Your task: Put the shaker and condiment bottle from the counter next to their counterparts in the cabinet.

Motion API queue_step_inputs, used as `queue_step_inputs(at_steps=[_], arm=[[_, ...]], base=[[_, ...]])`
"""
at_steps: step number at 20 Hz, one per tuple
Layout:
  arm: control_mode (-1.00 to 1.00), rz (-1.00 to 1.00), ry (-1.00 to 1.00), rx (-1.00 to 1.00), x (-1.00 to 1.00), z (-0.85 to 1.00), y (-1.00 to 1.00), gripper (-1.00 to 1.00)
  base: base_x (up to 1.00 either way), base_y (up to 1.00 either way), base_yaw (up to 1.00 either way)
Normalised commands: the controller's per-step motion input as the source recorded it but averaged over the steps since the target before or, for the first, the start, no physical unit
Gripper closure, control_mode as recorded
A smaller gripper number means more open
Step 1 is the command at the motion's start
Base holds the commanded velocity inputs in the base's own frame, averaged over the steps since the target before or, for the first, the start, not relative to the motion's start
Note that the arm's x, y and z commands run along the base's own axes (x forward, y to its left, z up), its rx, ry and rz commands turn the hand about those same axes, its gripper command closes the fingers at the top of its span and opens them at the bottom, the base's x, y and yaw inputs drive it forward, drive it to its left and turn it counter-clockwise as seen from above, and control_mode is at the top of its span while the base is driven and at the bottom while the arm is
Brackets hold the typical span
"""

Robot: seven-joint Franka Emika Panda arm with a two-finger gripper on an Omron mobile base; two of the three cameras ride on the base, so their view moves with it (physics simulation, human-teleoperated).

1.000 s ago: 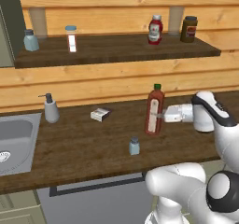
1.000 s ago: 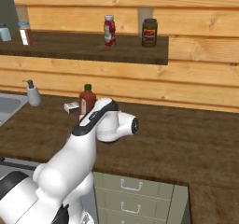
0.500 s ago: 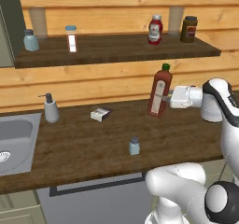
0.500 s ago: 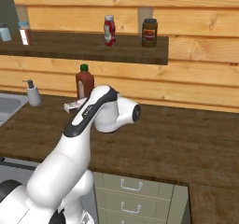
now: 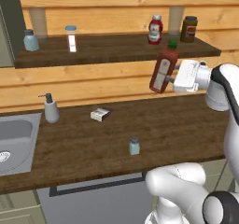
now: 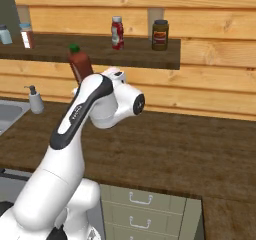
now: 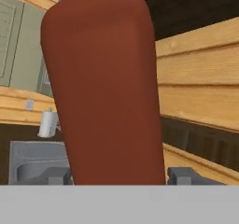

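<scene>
The condiment bottle (image 5: 163, 70), tall and red with a green cap, hangs in the air just below the front edge of the cabinet (image 5: 116, 49), leaning slightly. My gripper (image 5: 169, 78) is shut on its lower body from the right. From the hand, the red bottle (image 7: 107, 87) stands between both fingertips (image 7: 185, 175). In the right base view the bottle (image 6: 80, 64) peeks over my arm. The shaker (image 5: 134, 146) stands alone on the counter near its front. On the shelf are the counterparts: a short red bottle (image 5: 155, 30) at the right and a pale shaker (image 5: 31, 40) at the far left.
A clear jar with a white label (image 5: 71, 38) and a dark jar (image 5: 189, 29) also stand on the shelf. The counter holds a white pump dispenser (image 5: 50, 110) by the sink (image 5: 14, 139) and a small box (image 5: 100, 114).
The arm has raised the red bottle off the counter, up to just under the shelf, and it now tilts. The shaker and the shelf items have not moved.
</scene>
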Motion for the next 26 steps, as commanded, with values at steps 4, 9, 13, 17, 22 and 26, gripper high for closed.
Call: queue_step_inputs(at_steps=[4, 9, 13, 17, 22, 26], arm=[[-1.0, -0.02, -0.3, -0.14, 0.0, 1.0, 0.0, 1.0], [-1.0, -0.01, -0.1, -0.06, 0.08, 0.67, 0.0, 1.0], [-1.0, -0.1, 0.2, 0.11, 0.34, 0.51, 0.0, 1.0], [-1.0, -0.13, 0.31, 0.07, 0.54, 0.8, 0.01, 1.0], [-1.0, -0.06, 0.16, 0.0, 0.4, 0.57, 0.06, 1.0], [-1.0, -0.08, 0.19, 0.0, 0.27, 0.04, 0.0, 1.0]], base=[[0.0, 0.0, 0.0], [0.0, 0.0, 0.0], [0.0, 0.0, 0.0], [0.0, 0.0, 0.0], [0.0, 0.0, 0.0], [0.0, 0.0, 0.0]])
